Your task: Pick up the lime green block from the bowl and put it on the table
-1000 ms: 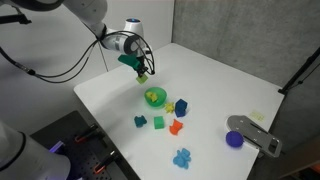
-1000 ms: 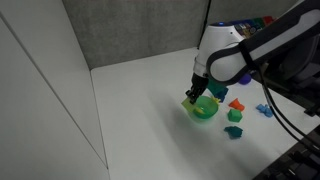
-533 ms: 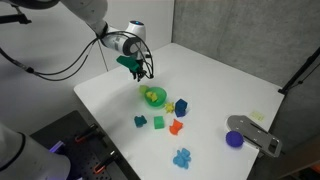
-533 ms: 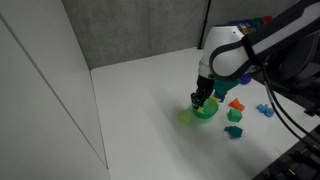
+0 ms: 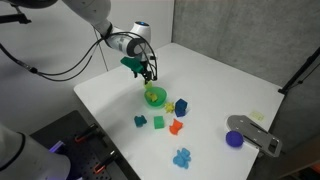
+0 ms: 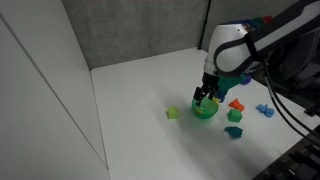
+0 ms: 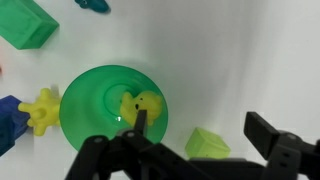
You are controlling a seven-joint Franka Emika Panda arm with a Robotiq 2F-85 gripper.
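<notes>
Lime green block [image 6: 172, 113] sits on the table [image 6: 135, 95] just beside the bowl [image 6: 205, 111], gripper [image 6: 206, 97] hovering over the bowl, fingers spread apart.

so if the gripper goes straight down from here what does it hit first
Probably the bowl: in the wrist view one finger of the open gripper hangs over it, while the lime green block lies on the table between the fingers. Heights are unclear.
</notes>
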